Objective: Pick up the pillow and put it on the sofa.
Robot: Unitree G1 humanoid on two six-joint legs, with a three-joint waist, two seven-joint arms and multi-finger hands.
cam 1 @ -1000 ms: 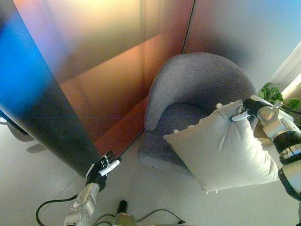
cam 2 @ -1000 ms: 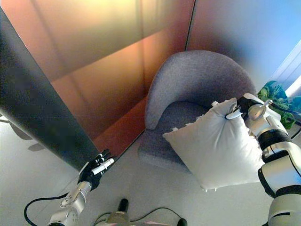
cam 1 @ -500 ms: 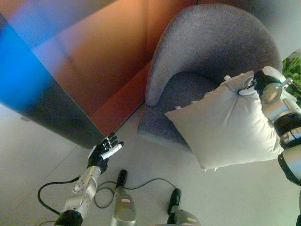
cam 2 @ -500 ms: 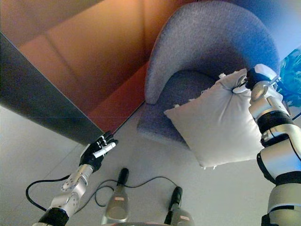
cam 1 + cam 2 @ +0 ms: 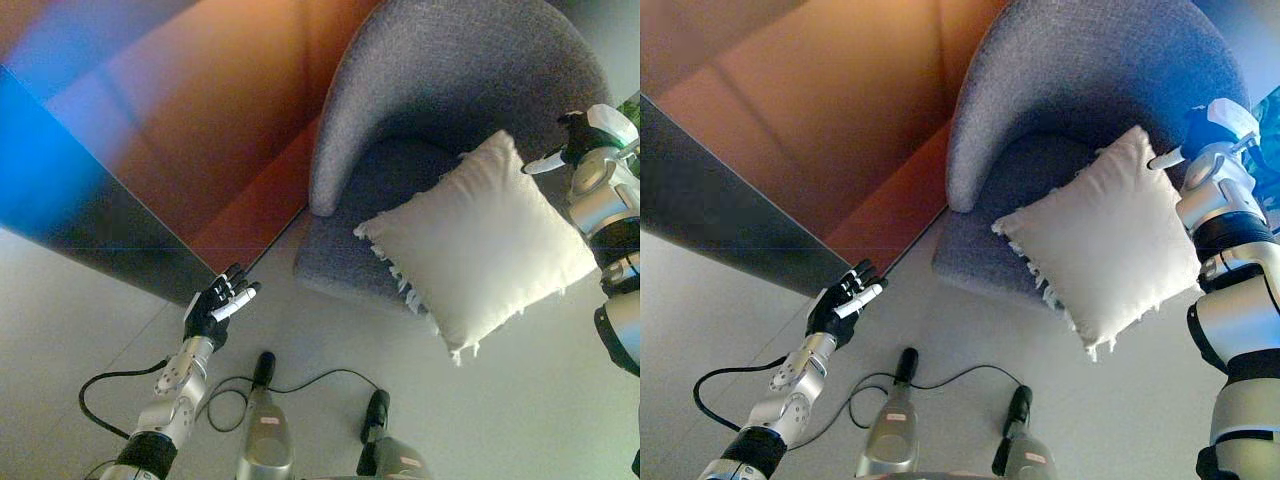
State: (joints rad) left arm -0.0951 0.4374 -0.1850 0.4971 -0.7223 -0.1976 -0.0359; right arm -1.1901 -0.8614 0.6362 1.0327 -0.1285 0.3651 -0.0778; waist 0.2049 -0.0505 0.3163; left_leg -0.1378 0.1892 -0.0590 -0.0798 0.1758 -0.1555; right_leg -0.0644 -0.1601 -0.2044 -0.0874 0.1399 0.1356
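The grey sofa [image 5: 450,90], a rounded tub chair with a high curved back, is sitting against the reddish wall panel [image 5: 200,120], its open front facing the robot, which is why the approach is coming from the floor side; the white pillow [image 5: 480,240] is lying over the seat's front right part, tilted, one corner pointing up toward the backrest and its lower fringed corner hanging past the seat edge over the pale floor [image 5: 520,400], so it is looking only partly supported and, in my judgement, liable to slide off unless it is settled further in.

The right hand [image 5: 575,140] is hovering just beside the pillow's upper right edge, raised on a bent arm; its fingers are appearing loosened, with a white-tipped finger [image 5: 1164,159] pointing toward the pillow's top corner, though whether that tip is touching the fabric is hard to tell from here; nothing is being pinched, as far as the views are showing.

The left hand [image 5: 218,306] is idling in the air well above the floor, well apart from the sofa, fingers spread and straight, holding nothing.
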